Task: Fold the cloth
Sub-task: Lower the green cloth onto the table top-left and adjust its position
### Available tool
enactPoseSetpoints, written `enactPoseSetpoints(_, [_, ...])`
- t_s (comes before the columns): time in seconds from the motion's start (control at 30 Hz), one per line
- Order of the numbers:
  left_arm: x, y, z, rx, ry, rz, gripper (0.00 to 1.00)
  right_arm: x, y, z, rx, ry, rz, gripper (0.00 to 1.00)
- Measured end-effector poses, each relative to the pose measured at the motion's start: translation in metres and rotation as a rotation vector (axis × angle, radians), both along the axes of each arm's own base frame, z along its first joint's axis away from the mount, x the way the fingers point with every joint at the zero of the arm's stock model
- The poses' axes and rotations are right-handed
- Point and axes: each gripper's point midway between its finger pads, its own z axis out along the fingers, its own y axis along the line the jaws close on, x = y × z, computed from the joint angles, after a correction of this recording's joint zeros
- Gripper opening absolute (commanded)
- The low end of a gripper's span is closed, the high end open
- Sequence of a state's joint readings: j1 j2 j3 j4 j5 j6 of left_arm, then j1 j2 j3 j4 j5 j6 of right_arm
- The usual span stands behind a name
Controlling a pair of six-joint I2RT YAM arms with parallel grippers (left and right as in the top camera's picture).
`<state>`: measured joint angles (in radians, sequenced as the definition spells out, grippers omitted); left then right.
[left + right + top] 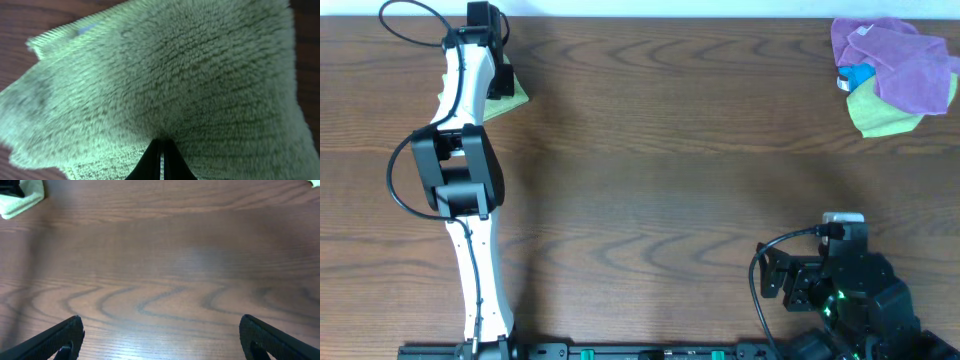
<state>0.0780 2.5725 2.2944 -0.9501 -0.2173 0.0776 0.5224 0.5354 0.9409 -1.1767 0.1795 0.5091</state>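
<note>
Cloth [190, 75] sits pinched in the closed left claw [161, 162]; its edge tag [87, 28] is unreadably blurred. Right claw [161, 330] spreads wide, empty, above the desk [165, 265]

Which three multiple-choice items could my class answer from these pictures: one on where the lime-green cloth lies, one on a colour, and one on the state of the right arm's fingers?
1. Where does the lime-green cloth lie in the overhead view?
A. In the centre
B. At the far left corner
C. Beside the right arm's base

2. What colour is the cloth on top of the far right pile?
A. Red
B. White
C. Purple

3. How do the right arm's fingers stand?
A. Wide apart, holding nothing
B. Shut on a cloth
C. Shut on a blue thing

Answers:
1. B: the overhead view shows it at the far left corner.
2. C: the purple cloth drapes over the yellower green cloth.
3. A: the right wrist view shows only bare wood between them.
</note>
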Motion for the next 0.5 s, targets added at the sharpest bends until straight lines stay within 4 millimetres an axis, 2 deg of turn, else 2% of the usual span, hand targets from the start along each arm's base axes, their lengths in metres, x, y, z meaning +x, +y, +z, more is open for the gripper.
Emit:
enactPoseSetpoints(0.3, [0.004,-0.007,-0.007,-0.062,-0.01,-0.012,0.05,-0.001,-0.001,-0.002,-0.004,0.008,0.0,0.99])
enactPoseSetpoints(0.5, [0.006,-0.019,-0.007,-0.09,-0.004,-0.09,0.06,-0.001,-0.001,-0.002,-0.004,0.008,0.0,0.99])
